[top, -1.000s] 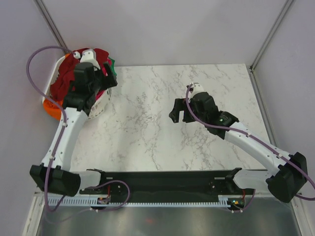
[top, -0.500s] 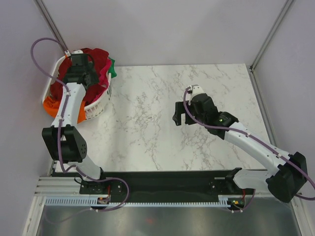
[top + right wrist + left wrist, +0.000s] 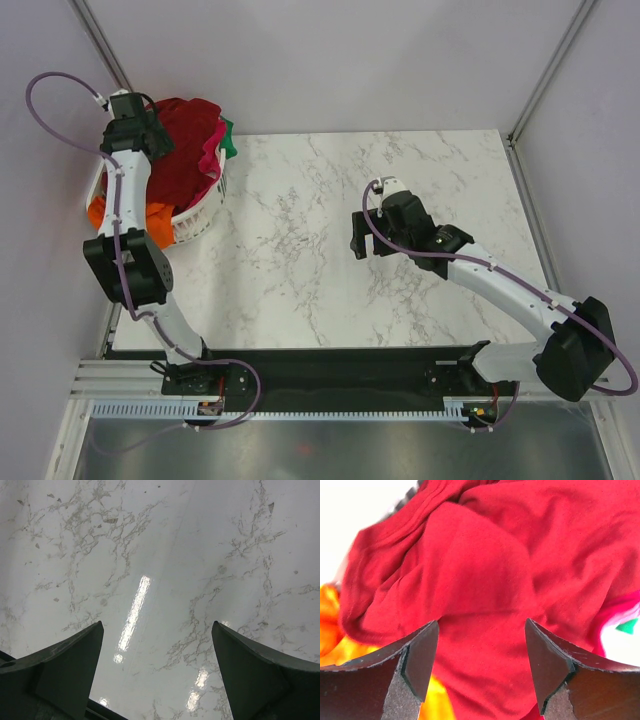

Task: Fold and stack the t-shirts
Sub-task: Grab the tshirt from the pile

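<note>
Top view overhead, whole scene; left wrist close above red t-shirt [image 3: 485, 580]; right wrist close above table [image 3: 165, 555]

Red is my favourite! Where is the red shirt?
In the top view the dark red shirt is at the far left, heaped in the white basket below the left end effector.

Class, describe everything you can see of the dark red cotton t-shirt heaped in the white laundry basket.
The dark red cotton t-shirt looks soft and matte, one seamed edge showing. It lies crumpled atop the heap in the white slatted plastic laundry basket at the far left corner of the marble table, over an orange shirt and beside a hot pink shirt. The left gripper hangs open above its folds.
</note>
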### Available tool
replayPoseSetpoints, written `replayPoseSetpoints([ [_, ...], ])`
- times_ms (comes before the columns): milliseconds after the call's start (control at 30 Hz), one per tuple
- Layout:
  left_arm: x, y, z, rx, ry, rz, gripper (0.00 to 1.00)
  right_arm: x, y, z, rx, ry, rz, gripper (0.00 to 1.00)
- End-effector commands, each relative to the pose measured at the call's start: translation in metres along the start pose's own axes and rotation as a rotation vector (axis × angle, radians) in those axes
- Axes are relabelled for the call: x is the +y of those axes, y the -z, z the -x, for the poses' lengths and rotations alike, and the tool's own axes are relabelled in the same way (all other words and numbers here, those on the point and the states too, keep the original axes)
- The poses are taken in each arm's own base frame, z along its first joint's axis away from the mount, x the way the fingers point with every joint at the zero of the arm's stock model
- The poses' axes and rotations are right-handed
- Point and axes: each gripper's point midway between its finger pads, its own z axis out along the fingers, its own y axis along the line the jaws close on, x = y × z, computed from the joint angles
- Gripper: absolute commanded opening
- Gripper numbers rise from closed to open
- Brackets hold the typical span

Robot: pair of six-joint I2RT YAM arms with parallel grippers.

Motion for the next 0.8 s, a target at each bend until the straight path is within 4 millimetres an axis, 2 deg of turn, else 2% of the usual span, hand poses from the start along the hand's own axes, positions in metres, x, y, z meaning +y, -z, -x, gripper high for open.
replayPoseSetpoints([
  [0, -0.012, -0.011, 0.017, -0.029, 0.022, -0.017, 0.78, -0.002, 0.001, 0.002, -0.013, 0.023, -0.01, 0.98],
  [200, -0.01, -0.037, 0.011, -0.003, 0.04, 0.014, 0.78, -0.006, 0.0, -0.007, 0.008, 0.044, -0.021, 0.98],
  [400, -0.004, -0.049, 0.012, -0.006, 0.037, 0.06, 0.77, -0.01, -0.002, -0.013, 0.026, 0.057, -0.034, 0.98],
  [433, -0.004, -0.052, 0.011, -0.004, 0.035, 0.066, 0.69, -0.01, -0.003, -0.013, 0.029, 0.056, -0.034, 0.98],
  [500, -0.005, -0.051, 0.018, -0.021, 0.036, 0.067, 0.6, -0.01, -0.005, -0.015, 0.034, 0.056, -0.035, 0.98],
  [533, -0.005, -0.052, 0.022, -0.029, 0.035, 0.066, 0.48, -0.01, -0.006, -0.016, 0.038, 0.059, -0.035, 0.98],
  [600, -0.006, -0.047, 0.034, -0.058, 0.036, 0.062, 0.36, -0.01, -0.006, -0.016, 0.042, 0.059, -0.035, 0.98],
  [633, -0.007, -0.045, 0.04, -0.071, 0.036, 0.058, 0.26, -0.01, -0.008, -0.017, 0.045, 0.058, -0.036, 0.98],
  [700, -0.009, -0.038, 0.054, -0.105, 0.035, 0.05, 0.19, -0.01, -0.008, -0.018, 0.049, 0.059, -0.033, 0.98],
  [767, -0.009, -0.03, 0.067, -0.135, 0.039, 0.045, 0.07, -0.01, -0.01, -0.019, 0.053, 0.059, -0.035, 0.98],
])
